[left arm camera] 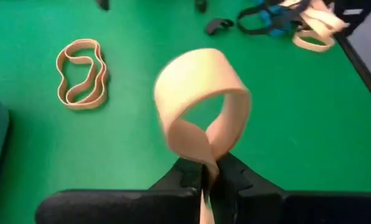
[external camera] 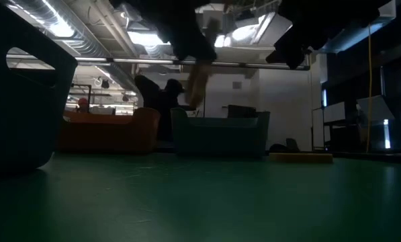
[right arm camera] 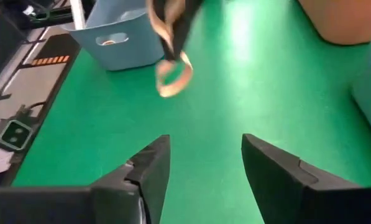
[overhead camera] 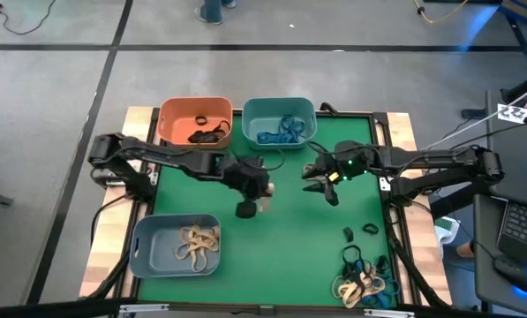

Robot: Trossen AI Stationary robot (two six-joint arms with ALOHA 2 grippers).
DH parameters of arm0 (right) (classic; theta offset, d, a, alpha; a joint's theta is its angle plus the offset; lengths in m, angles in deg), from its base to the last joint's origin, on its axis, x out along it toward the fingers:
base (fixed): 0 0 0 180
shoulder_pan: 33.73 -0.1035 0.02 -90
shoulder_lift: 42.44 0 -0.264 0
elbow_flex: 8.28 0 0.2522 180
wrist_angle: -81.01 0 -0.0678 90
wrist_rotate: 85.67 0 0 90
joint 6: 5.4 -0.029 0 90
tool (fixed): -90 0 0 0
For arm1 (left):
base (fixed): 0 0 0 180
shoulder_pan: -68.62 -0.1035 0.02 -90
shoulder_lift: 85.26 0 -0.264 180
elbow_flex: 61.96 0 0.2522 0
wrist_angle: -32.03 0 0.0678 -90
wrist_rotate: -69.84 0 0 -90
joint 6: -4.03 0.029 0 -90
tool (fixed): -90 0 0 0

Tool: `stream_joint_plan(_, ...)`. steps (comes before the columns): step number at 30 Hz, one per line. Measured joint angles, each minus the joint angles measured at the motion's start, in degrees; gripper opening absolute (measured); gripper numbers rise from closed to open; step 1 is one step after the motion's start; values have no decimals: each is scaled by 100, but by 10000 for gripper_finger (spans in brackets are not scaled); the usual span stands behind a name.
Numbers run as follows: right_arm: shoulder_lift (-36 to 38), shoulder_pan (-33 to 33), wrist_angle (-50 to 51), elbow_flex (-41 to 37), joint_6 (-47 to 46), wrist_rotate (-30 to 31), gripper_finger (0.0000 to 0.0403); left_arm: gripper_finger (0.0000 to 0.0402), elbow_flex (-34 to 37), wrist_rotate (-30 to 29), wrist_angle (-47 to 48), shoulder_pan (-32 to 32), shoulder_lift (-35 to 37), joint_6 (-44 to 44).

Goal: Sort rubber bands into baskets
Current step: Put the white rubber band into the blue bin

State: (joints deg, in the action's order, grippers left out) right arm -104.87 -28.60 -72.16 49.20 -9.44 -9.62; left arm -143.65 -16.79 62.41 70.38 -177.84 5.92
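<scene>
Left of frame, high view: grey-blue basket (overhead camera: 175, 246) at lower left, tan bands (overhead camera: 199, 244) inside. Orange basket (overhead camera: 193, 121) at upper left holds black bands (overhead camera: 207, 134).

Centre: my left gripper (overhead camera: 261, 201) sits just left of the middle of the green mat (overhead camera: 289, 247), above it. Its fingers are pinched tight on one wide tan band (left arm camera: 201, 102), the loop hanging down from the fingertips. One more tan band (left arm camera: 81, 73) lies flat on the mat, at the upper left of the left wrist view.

Teal basket (overhead camera: 279, 121), upper centre, holds blue bands (overhead camera: 279, 132).

Right of centre: my right gripper (overhead camera: 319, 183) hangs with fingers spread apart, nothing between them.

Lower right: unsorted pile of bands (overhead camera: 362, 278), mixed colours; two black bands (overhead camera: 358, 232) lie apart just above it.
</scene>
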Motion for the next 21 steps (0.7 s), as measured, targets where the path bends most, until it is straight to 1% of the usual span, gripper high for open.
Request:
stream_joint_plan(5,-82,16,26,-84,4,380,200,6,1,-1,818,296,603,-60)
stream_joint_plan(8,-153,17,17,-89,18,511,200,11,1,-2,1306,496,928,-338)
stream_joint_plan(13,-284,16,18,-89,104,598,200,12,1,22,2110,866,1367,-1081)
stream_joint_plan(18,-389,15,-12,-89,126,600,200,13,1,0,2897,1225,1573,-2038)
stream_joint_plan(21,-394,15,-13,-89,136,660,200,14,1,81,3233,1479,1638,-2490)
